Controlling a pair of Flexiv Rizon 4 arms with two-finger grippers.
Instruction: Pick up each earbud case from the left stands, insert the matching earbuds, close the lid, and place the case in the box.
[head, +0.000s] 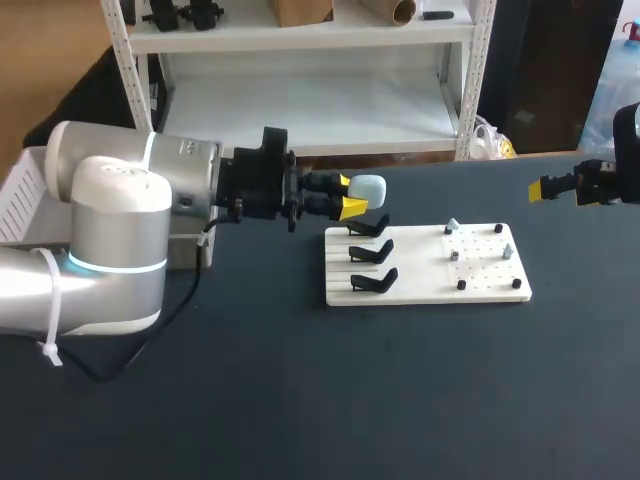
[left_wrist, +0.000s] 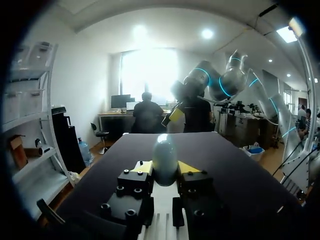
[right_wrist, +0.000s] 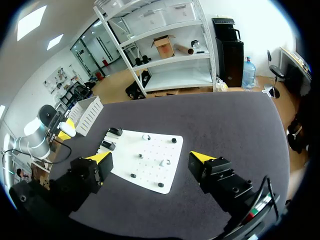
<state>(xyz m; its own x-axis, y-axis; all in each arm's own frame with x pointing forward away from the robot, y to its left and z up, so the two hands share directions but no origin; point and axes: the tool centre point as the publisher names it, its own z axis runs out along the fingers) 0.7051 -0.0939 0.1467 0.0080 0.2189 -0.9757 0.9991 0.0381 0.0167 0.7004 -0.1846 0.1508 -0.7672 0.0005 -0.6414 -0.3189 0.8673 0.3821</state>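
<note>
Pale-blue earbud case, head view: clamped in the left gripper, near the black stands on the white board. Left wrist view: both fingers touch the case. Right wrist view: right gripper fingers spread wide, holding nothing, above the bench.

The table has a dark, matt top, faintly cloth-like. The board looks like smooth white plastic with a dull finish; its stands are black plastic with a slight sheen. The case is pale, smooth and glossy. The left arm has a satin silver shell, and the left gripper is matt black with yellow plastic tips.
</note>
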